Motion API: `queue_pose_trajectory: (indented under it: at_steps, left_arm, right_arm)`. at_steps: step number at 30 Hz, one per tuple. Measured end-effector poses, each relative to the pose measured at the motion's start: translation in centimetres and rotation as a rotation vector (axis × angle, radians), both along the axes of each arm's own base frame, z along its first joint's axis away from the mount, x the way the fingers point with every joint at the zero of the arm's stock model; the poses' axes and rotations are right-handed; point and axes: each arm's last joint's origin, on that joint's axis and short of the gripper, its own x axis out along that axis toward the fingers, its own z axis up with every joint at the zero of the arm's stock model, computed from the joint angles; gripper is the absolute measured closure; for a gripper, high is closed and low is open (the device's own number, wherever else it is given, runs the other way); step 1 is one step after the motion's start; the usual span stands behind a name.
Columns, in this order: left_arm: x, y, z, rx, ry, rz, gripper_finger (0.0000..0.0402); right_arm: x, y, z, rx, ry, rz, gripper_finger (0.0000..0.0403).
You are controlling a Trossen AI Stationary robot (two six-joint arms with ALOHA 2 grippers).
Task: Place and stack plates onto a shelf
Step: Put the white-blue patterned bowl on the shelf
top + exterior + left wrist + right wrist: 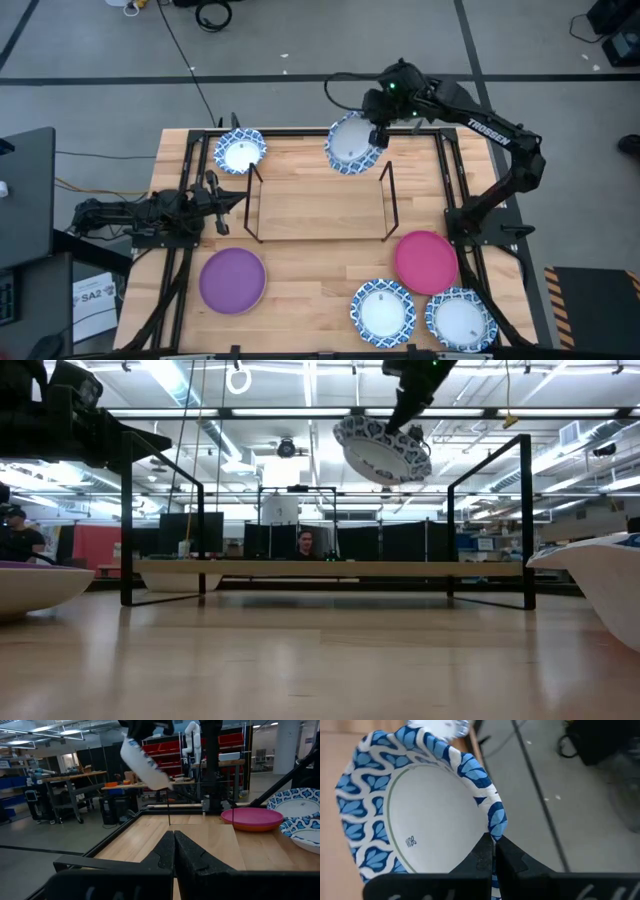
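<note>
While the low black-rod shelf with its light wooden board (320, 208) carries no plate as yet, the stacking is judged to be at its start: one blue-and-white patterned round plate with a white centre (350, 145) is held in the air, tilted, just past the shelf's far edge. It is pinched at its rim by the right gripper (381, 137), whose fingers are seen clamped together over the patterned border in the right wrist view. In the low view the plate hangs well above the board.

Five plates are left on the wooden table (300, 290):
- a second blue-and-white plate (240, 152), beside the shelf's far left corner
- a plain purple plate (232, 280), near side, left
- a magenta plate (427, 262), near side, right
- two more blue-and-white plates (382, 310) (461, 320), side by side, at the near right edge

The right arm is reached across from the right side, elbow bent, wrist turned down. The left gripper (213, 199) is kept closed and empty, low over the table left of the shelf, arm folded.
</note>
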Motion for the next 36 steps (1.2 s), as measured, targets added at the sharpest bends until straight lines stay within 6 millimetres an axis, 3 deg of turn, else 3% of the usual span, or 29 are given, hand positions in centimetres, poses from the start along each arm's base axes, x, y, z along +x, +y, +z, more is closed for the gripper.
queue_pose_trajectory:
  at_steps: [8,16,24,36]
  left_arm:
    - [0.0,0.0,0.0,0.000,0.000,0.000,0.0397]
    - [0.0,0.0,0.0,-0.001,0.000,0.000,0.0397]
    - [0.0,0.0,0.0,-0.001,0.000,0.000,0.0397]
    - [0.0,0.0,0.0,-0.001,0.000,0.000,0.0397]
  right_arm:
    - [1.3,2.7,-0.1,0.163,-0.066,0.044,0.0393]
    - [1.9,4.9,-1.3,0.304,0.022,0.021,0.0393]
    - [4.6,5.3,-4.5,0.360,0.162,0.035,0.0393]
    - [7.8,4.2,-11.3,0.400,0.497,0.128,0.0392]
